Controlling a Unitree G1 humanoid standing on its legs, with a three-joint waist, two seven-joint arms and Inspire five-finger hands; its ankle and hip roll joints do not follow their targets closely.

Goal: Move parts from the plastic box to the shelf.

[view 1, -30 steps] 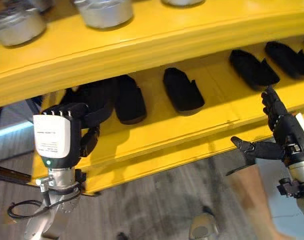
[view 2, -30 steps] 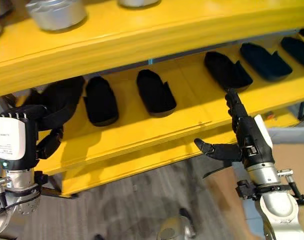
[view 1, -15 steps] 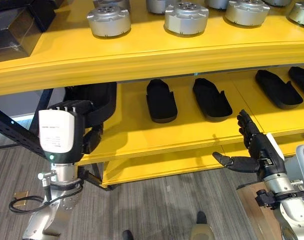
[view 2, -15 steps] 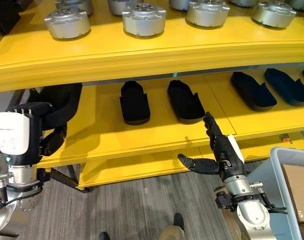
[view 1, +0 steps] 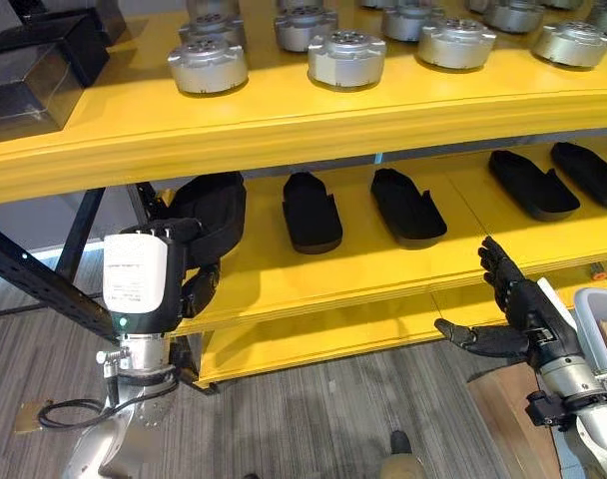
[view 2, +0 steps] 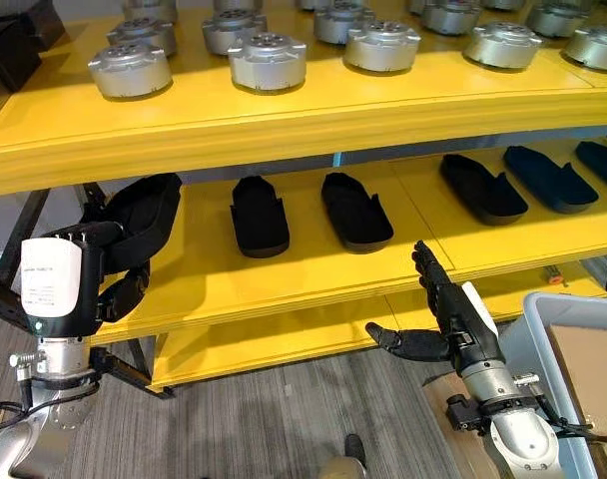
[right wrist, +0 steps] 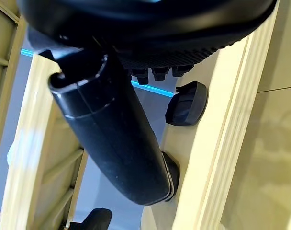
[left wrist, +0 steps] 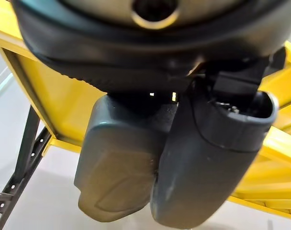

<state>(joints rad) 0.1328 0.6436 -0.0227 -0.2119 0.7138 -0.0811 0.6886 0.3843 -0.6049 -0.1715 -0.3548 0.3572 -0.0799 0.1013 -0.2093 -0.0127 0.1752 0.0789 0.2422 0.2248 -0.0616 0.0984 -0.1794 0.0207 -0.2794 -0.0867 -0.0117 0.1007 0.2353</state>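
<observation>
Fingers of the right hand (view 2: 453, 324) are spread, empty; those of the left hand (view 1: 196, 289) are curled round a black part (view 1: 212, 205) at the yellow shelf (view 1: 313, 264). Placing is judged underway; release is needed next. The grey box (view 2: 531, 334) sits nearby.

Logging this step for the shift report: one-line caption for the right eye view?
Right hand open before the yellow metal shelf; left hand curled round a black moulded part.
</observation>
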